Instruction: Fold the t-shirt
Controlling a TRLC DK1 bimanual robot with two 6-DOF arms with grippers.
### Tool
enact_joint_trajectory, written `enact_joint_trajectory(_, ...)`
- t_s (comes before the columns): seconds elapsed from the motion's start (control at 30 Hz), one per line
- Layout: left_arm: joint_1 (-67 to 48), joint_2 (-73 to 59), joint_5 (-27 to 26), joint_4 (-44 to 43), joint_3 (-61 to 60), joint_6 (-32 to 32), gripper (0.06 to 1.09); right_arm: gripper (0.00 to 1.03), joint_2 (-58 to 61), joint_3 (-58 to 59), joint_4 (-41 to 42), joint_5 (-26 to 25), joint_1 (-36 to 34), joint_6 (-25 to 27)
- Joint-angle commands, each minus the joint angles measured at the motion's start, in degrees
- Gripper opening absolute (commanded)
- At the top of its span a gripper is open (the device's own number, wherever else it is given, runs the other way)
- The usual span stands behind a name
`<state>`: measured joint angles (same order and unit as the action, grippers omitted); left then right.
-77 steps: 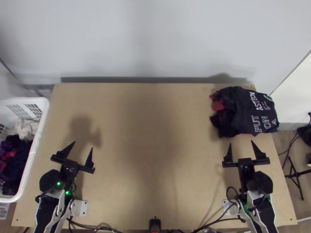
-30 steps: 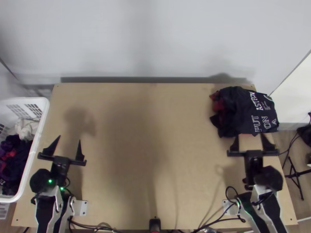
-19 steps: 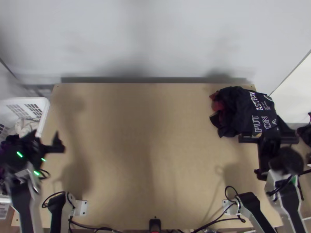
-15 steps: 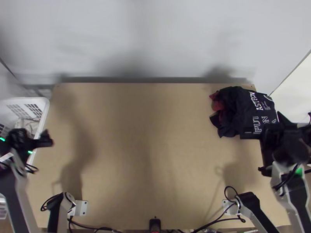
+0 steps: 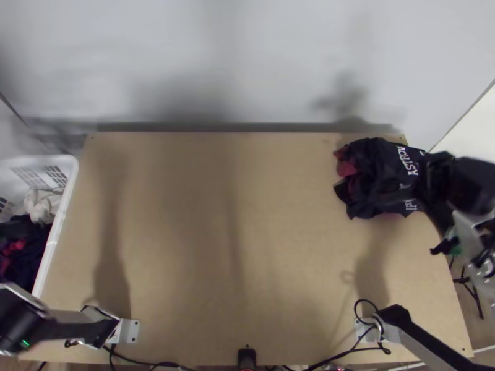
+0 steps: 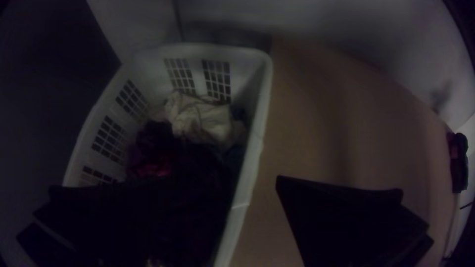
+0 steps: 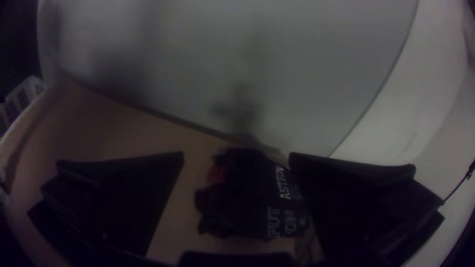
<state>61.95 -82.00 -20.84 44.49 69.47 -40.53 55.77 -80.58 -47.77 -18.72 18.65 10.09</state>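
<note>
A dark t-shirt with white lettering [image 5: 377, 179] lies in a compact, partly bunched pile at the table's back right, red cloth showing at its left edge. Over the pile's right part is my right gripper [image 5: 440, 179], blurred, covering some of the lettering. In the right wrist view, this gripper [image 7: 236, 155] is open, its two fingers wide apart, and the dark pile [image 7: 242, 198] shows between and beyond them. My left gripper [image 6: 230, 181] stands open above the laundry basket's table-side wall, one finger dim against the dark clothes inside. No cloth is visibly held by either.
The white basket [image 5: 57, 247] stands at the table's left edge, holding a pale cloth [image 5: 42, 205] and dark and red clothes. Bare wood of the table [image 5: 235, 235] spans the middle. Cables and a small black device [image 5: 246, 357] lie along the near edge.
The left gripper has swung left from the table toward the basket, its arm folding back. My right gripper has moved right and up the picture over the pile's right part. The pile has not moved.
</note>
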Motion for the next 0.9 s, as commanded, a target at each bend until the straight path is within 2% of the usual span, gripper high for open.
enact_joint_trajectory(0.0,3.96,-17.76,0.10,2.80,9.54,-11.76,1.03,0.99,9.80,-18.92,-12.96,5.45,0.07,-2.79)
enact_joint_trajectory(0.2,5.02,-32.88,2.91,4.55,23.69,-21.87,1.03,0.99,15.07,-28.85,-18.15,10.28,-2.92,-4.64)
enact_joint_trajectory(0.43,5.11,-52.48,3.26,18.53,47.16,-32.24,1.03,0.99,16.39,-32.01,-21.67,12.04,-10.57,-5.08)
enact_joint_trajectory(0.87,3.88,-60.56,6.34,18.26,49.27,-35.67,1.03,0.98,15.95,-34.39,-22.10,12.04,-14.70,-5.69)
